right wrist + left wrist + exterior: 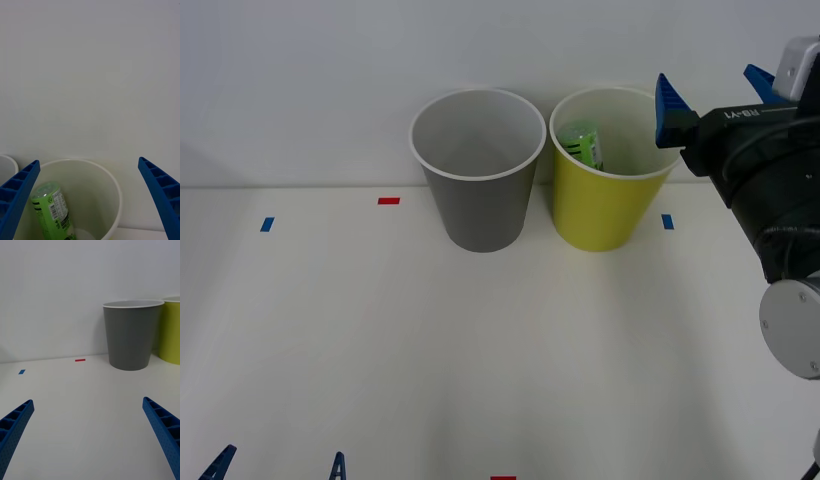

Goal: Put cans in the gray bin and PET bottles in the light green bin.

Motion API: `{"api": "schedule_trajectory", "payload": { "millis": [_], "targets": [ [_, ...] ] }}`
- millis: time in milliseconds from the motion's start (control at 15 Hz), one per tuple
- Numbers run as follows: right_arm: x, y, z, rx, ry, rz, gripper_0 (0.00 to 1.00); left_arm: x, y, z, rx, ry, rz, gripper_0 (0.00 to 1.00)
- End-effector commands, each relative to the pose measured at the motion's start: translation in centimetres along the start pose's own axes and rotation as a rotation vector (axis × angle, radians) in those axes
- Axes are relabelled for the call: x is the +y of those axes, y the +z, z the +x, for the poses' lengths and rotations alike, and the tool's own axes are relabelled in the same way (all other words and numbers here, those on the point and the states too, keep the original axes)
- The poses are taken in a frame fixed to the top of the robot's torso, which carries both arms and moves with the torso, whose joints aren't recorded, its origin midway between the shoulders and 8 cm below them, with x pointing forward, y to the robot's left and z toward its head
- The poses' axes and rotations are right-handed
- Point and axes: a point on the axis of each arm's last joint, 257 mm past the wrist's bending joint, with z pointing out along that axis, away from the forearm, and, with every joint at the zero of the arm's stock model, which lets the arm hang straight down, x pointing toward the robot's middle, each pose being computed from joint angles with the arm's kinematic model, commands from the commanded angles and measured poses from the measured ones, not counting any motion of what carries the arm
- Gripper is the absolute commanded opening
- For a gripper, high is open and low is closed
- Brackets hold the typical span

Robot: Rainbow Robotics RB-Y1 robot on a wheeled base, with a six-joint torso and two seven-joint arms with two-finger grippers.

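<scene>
In the front view, the gray bin (478, 170) stands at upper centre of the worktop (380, 340) with the light green bin (612, 170) touching or just beside it on the right. The PET bottle (584, 143) leans inside the green bin, long axis tilted. The right gripper (710, 95) hovers at the upper right, beside that bin's rim, fingers spread and empty; "RB-Y1" is printed on its housing. The left gripper (275, 465) waits at the lower left edge.

In the right wrist view, the bottle sits low left, below and between the parted fingers (17, 187); its green label's print is unreadable.

In the left wrist view, open fingers (161, 423) face the gray bin, upper right, well apart.
</scene>
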Motion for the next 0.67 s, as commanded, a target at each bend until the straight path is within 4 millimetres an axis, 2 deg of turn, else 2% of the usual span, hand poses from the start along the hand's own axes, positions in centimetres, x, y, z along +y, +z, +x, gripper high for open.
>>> {"api": "schedule_trajectory", "payload": {
  "millis": [67, 400, 667],
  "targets": [
    [-0.4, -3.2, 1.9, -0.021, -0.007, 0.001, 0.89, 0.0, 0.0, 0.0, 0.0, 0.0, 0.0, 1.0],
    [-1.2, -7.6, 5.1, -0.03, -0.016, 0.005, 0.89, 0.0, 0.0, 0.0, 0.0, 0.0, 0.0, 1.0],
    [-1.8, -11.7, 6.1, -0.064, -0.037, 0.009, 0.89, 0.0, 0.0, 0.0, 0.0, 0.0, 0.0, 1.0]
  ]
}}
